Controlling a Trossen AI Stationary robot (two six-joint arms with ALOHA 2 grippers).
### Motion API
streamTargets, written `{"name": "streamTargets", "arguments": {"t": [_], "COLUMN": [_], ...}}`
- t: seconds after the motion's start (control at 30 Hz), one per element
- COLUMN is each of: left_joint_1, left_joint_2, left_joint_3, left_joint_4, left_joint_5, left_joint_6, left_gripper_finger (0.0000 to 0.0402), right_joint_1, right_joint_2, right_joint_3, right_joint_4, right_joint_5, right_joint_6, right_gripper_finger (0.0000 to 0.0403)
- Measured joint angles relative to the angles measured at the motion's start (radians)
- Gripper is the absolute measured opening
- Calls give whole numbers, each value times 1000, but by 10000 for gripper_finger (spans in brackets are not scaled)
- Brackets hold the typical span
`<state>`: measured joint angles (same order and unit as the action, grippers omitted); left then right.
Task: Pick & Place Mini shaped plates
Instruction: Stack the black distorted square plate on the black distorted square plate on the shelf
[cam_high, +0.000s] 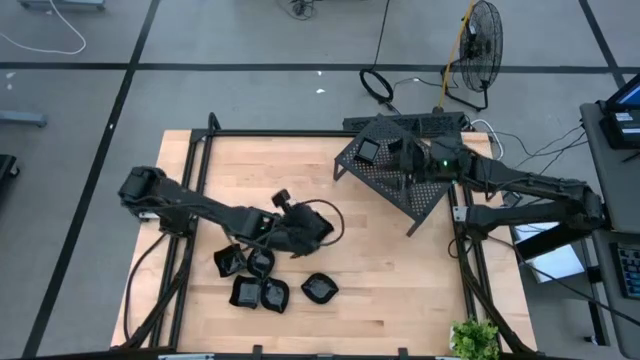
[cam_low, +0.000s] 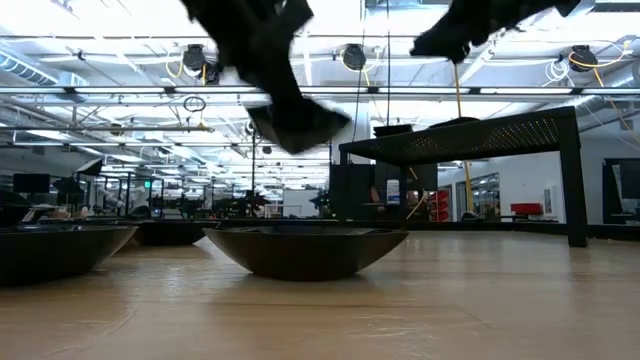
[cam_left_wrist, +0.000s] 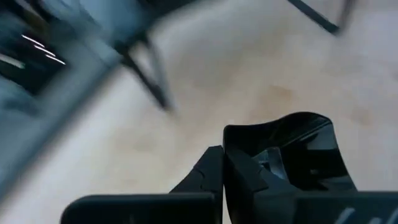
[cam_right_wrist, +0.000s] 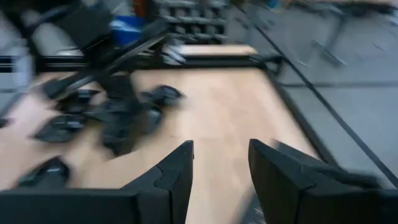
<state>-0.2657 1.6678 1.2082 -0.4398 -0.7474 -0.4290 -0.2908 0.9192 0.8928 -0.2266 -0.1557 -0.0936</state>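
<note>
Left wrist view | my left gripper clenched on a plate | right gripper released, over rack

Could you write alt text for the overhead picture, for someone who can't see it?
Seen from above, the left claw grips a small black plate over a wooden table; five plates lie below. The right claw hovers over a black rack.

Robotics lab or industrial workshop: wooden counter bounded by a black metal frame; grey tiled floor with loose cables; standing fan; exposed ceiling pipes and further workstations behind.
</note>
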Motion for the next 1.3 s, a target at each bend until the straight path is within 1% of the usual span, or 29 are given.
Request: {"name": "streamTargets", "arguments": {"t": [0.07, 0.1, 0.2, 0.3, 0.4, 0.5, 0.57, 0.67, 0.73, 0.8, 0.87, 0.97, 1.13, 1.3], "left_joint_1": [-25, -36, -61, -74, -76, -76, -78, -82, -84, -95, -113, -137, -146, -148], "left_joint_2": [-11, -11, 13, 64, 133, 201, 234, 254, 253, 251, 250, 250, 250, 250], "left_joint_3": [55, 81, 146, 197, 238, 281, 304, 324, 327, 329, 329, 329, 329, 329], "left_joint_4": [-68, -83, -74, -73, -74, -72, -75, -71, -60, -55, -55, -57, -40, -59], "left_joint_5": [-108, -148, -251, -329, -357, -361, -365, -379, -379, -382, -395, -421, -433, -447], "left_joint_6": [61, 103, 224, 300, 370, 419, 442, 462, 454, 431, 430, 434, 426, 373], "left_gripper_finger": [3, 3, 3, 2, 2, 2, 2, 2, 1, 2, 2, 1, 1, 2], "right_joint_1": [78, 123, 262, 389, 491, 562, 592, 623, 635, 640, 641, 646, 645, 670], "right_joint_2": [4, 7, 31, 82, 156, 246, 317, 404, 443, 472, 477, 476, 470, 465], "right_joint_3": [-12, -22, -61, -119, -187, -256, -286, -303, -303, -303, -303, -303, -302, -303], "right_joint_4": [41, 61, 148, 253, 417, 585, 692, 802, 829, 858, 858, 866, 873, 891], "right_joint_5": [3, 23, 151, 282, 376, 425, 441, 452, 493, 567, 652, 728, 746, 756], "right_joint_6": [2, 2, -10, -54, -89, -108, -103, -103, -116, -138, -156, -159, -169, -159], "right_gripper_finger": [141, 141, 141, 141, 141, 141, 141, 141, 141, 141, 141, 141, 141, 141]}}
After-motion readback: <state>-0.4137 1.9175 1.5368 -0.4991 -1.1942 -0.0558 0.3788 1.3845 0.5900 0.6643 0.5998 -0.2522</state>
